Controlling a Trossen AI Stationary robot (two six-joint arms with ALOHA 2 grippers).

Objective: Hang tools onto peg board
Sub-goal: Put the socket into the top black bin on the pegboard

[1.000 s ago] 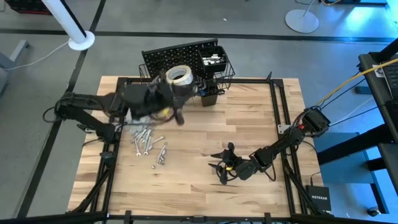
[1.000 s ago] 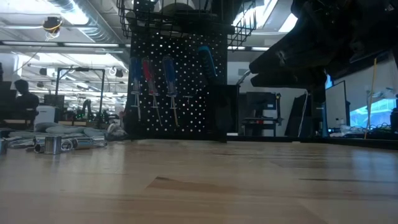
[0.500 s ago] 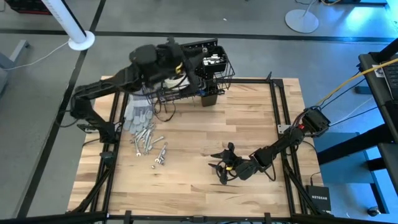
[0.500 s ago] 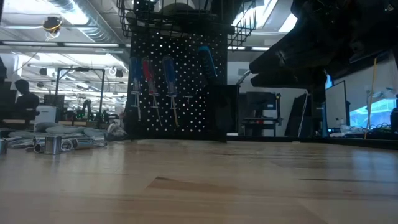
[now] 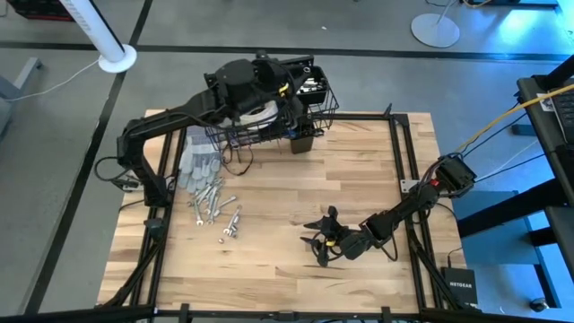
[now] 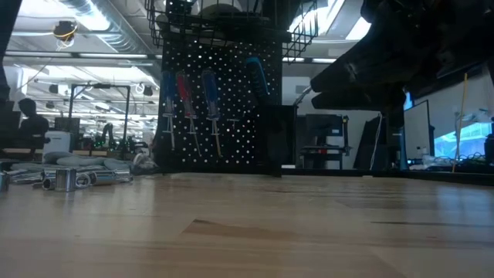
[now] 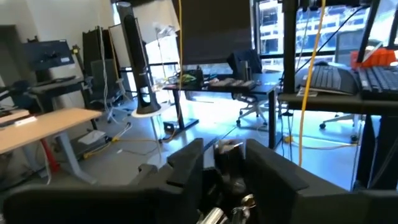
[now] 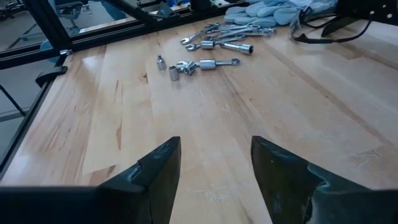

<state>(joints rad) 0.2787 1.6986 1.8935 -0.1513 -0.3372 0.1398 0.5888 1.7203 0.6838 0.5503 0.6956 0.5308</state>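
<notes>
Now, tape roll [image 5: 261, 106]: white, in the wire basket [image 5: 269, 130] on the peg board [image 5: 260, 76], upper centre of the high view
Left pincer [image 5: 280, 87]: at the small black bin right of the roll, jaws parted, grip on anything cannot be told
Wrenches [image 5: 209, 199]: loose on the counter [image 5: 296, 215], centre left, nearer the left arm, long axes mixed
Right pincer [image 5: 316, 242]: low, lower centre, jaws apart, empty, well apart from wrenches

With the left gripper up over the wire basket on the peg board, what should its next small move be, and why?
Probably finish opening and lift straight up. The left gripper sits over the wire basket with the small black bin of metal parts at its fingers. The wrenches remain on the table to fetch next.
</notes>
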